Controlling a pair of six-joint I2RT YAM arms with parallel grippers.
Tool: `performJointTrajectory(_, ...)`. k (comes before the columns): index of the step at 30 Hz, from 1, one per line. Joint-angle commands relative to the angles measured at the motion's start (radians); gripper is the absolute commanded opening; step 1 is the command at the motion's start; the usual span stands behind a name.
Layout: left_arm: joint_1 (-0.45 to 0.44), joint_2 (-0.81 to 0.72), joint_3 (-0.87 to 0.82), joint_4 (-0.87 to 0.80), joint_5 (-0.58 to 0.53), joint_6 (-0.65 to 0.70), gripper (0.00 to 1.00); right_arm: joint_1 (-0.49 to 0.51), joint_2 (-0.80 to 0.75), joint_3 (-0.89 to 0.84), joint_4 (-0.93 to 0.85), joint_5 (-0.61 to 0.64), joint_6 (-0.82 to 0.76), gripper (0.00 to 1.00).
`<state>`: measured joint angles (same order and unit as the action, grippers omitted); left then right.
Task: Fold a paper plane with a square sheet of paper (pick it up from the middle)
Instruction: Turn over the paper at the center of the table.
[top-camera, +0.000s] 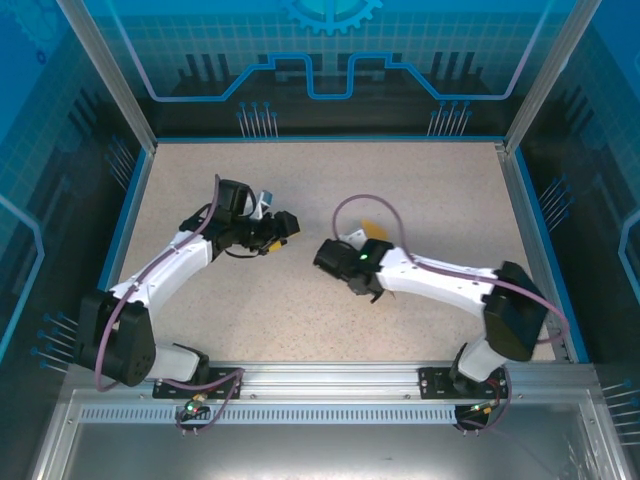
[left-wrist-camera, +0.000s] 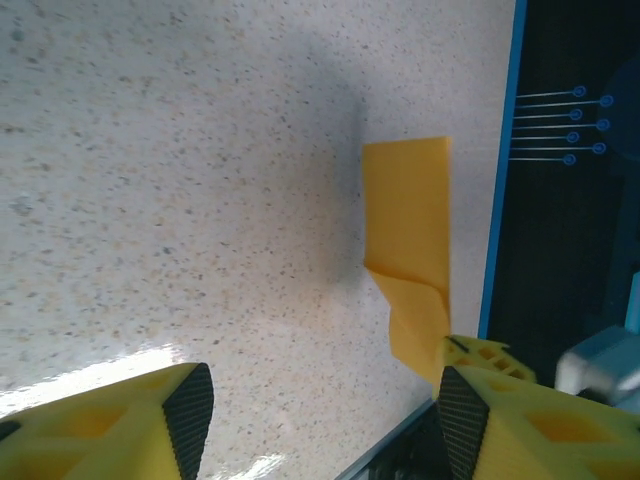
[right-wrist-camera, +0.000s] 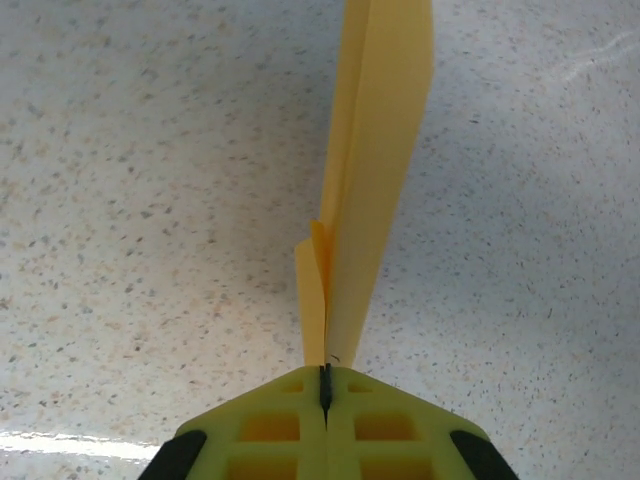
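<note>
The orange sheet of paper (right-wrist-camera: 378, 170) is loosely folded over in layers and sticks straight out from my right gripper (right-wrist-camera: 323, 385), whose jaws are shut on its near end. In the left wrist view the same folded paper (left-wrist-camera: 408, 220) hangs over the table, pinched at its lower tip by the right gripper's yellow fingertips (left-wrist-camera: 483, 357). My left gripper (left-wrist-camera: 325, 420) is open just short of the paper, with nothing between its pads (left-wrist-camera: 187, 415). From above, the left gripper (top-camera: 283, 225) faces the right gripper (top-camera: 345, 245), and a bit of orange paper (top-camera: 368, 228) shows beside the right wrist.
Both arms meet over the middle of the speckled table (top-camera: 440, 200). A blue rim (left-wrist-camera: 500, 200) borders the table, with dark enclosure walls beyond. A metal rail (top-camera: 330, 375) runs along the near edge by the arm bases.
</note>
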<state>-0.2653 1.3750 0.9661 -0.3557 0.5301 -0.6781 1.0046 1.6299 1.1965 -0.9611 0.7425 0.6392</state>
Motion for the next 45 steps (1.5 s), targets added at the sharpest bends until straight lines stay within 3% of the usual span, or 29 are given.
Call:
performJointTrajectory(1,0.053,-0.033,0.024,-0.078,0.039,0.055,0.65,0.061,0.113,0.077,-0.065,0.032,0.025,0.01)
performJointTrajectory(9,0.112,-0.052,0.019,-0.132,0.051,0.098,0.65,0.132,0.255,0.103,0.151,-0.246,0.002,0.06)
performJointTrajectory(15,0.125,-0.038,-0.017,-0.101,0.076,0.088,0.65,0.140,0.307,0.123,0.230,-0.335,-0.003,0.14)
performJointTrajectory(25,0.126,-0.019,-0.046,-0.084,0.100,0.083,0.65,0.088,0.199,-0.007,0.467,-0.566,0.002,0.33)
performJointTrajectory(33,0.076,-0.013,-0.079,-0.045,0.109,0.065,0.64,-0.054,-0.081,-0.234,0.620,-0.752,0.008,0.39)
performJointTrajectory(41,-0.094,0.030,-0.056,-0.013,0.002,0.055,0.62,-0.277,-0.274,-0.427,0.609,-0.879,-0.023,0.39)
performJointTrajectory(45,-0.168,0.100,-0.020,-0.013,-0.042,0.063,0.60,-0.323,-0.302,-0.473,0.599,-0.902,-0.036,0.41)
